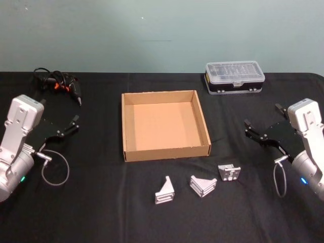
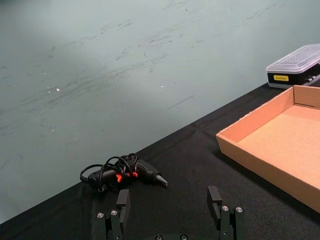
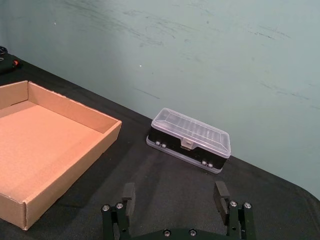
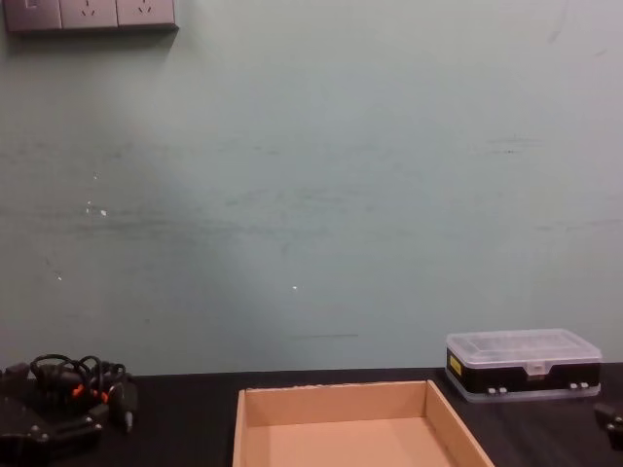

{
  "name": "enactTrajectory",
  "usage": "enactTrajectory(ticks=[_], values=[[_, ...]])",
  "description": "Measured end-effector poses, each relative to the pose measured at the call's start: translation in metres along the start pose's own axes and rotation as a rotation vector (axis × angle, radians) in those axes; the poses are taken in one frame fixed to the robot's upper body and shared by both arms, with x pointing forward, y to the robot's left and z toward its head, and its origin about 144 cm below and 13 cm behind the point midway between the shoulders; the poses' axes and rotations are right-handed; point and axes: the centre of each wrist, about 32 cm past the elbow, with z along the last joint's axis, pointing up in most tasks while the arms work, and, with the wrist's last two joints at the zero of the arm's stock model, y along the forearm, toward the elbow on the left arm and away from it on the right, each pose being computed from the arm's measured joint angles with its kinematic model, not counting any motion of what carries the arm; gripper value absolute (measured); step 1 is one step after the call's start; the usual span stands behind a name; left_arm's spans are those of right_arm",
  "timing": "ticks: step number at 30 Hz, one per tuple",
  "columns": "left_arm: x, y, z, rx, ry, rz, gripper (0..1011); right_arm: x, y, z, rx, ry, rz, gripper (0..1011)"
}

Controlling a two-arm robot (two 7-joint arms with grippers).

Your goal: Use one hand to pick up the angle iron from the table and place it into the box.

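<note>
Clearly pre-grasp: left gripper (image 1: 61, 115) and right gripper (image 1: 262, 117) hover, fingers apart; next, one must reach an angle iron (image 1: 202, 186) at lower centre

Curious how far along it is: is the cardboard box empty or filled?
Empty. The box shows a bare tan floor in the head view; the three angle irons lie on the table in front of it.

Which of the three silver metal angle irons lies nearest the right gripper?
The rightmost angle iron, closest to the tan cardboard box; the others lie farther left.
</note>
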Motion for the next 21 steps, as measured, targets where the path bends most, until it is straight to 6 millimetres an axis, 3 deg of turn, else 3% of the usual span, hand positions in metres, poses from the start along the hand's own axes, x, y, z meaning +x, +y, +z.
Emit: enactTrajectory(ticks=[21], values=[[0.0000,0.0000,0.0000,0.000,0.000,0.000,1011,0.0000,0.0000,0.0000,0.000,0.000,0.000,1000]])
